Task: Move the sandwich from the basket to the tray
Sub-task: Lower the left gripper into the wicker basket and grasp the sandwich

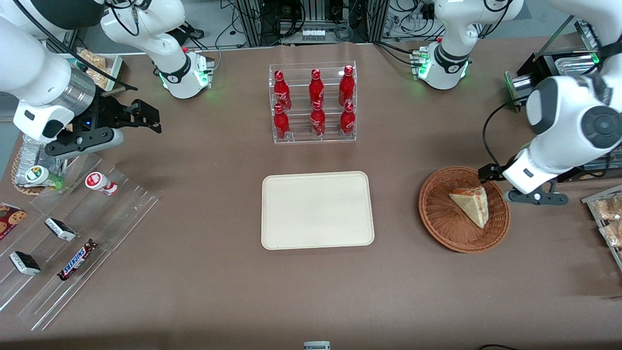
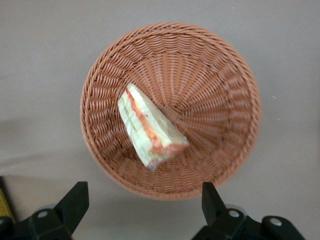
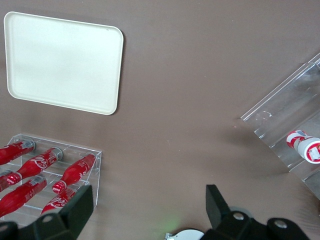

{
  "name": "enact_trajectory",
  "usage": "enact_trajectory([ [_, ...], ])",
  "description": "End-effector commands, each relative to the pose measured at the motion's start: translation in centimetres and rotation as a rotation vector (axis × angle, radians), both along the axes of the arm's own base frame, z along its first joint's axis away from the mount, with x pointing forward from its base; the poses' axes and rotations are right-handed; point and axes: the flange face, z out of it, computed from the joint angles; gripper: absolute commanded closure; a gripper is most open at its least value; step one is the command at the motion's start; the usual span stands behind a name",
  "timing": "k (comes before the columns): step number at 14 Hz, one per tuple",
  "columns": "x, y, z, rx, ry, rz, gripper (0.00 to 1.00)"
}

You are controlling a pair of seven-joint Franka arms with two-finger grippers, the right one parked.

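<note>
Left wrist view shows the sandwich [image 2: 150, 127] lying on its side in the basket [image 2: 225, 65], a little off the basket's centre, with its red, orange and green filling edge turned up toward the camera. It rests on the woven floor and leans toward the sloping wall, untouched by anything. The gripper [image 2: 142, 207] hangs above the basket's rim, its two black fingers [image 2: 75, 200] spread wide with nothing between them, and the sandwich sits between the lines of the two fingers but ahead of them.

From the front view, the basket [image 1: 437, 214] stands on the brown table [image 1: 194, 291] beside the tray [image 1: 316, 184], the two set apart by a strip of bare table. The gripper [image 1: 532, 197] sits over the edge of the basket on the working arm's side, above the sandwich [image 1: 471, 204]. The tray is bare.

I judge this to be the approach before the grasp: nothing is lifted yet. The next move would call for carrying the released gripper in over the wedge, lowering it so the fingers straddle the bread faces, and closing gently, since soft bread may squash or slip.
</note>
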Motion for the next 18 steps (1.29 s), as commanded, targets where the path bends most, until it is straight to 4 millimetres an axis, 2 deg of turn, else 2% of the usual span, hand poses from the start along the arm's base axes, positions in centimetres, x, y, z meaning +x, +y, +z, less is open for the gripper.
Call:
enact_trajectory([
  [1,-1.9,1.5,-2.6,-0.011,-0.066,0.119,0.0],
  [3,-1.7,2.3,-4.3,-0.018,-0.109,0.311,0.0],
  [7,-0.5,1.3,-7.3,-0.034,-0.149,0.816,0.0],
  [8,-0.3,1.1,-8.5,-0.031,-0.138,0.898,0.0],
  [10,-0.2,-0.1,-10.9,-0.034,-0.133,0.92,0.01],
  [11,-0.3,-0.2,-12.4,-0.024,-0.113,0.921,0.15],
  [12,-0.5,-0.3,-12.9,-0.018,-0.102,0.92,0.54],
  [13,-0.7,-0.2,-12.9,-0.012,-0.093,0.914,0.89],
  [14,-0.6,-0.2,-12.5,-0.009,-0.089,0.896,0.96],
  [16,0.5,-0.7,-10.3,0.012,-0.057,0.828,1.0],
  [18,3.4,-3.5,-6.3,0.037,-0.001,0.744,1.0],
])
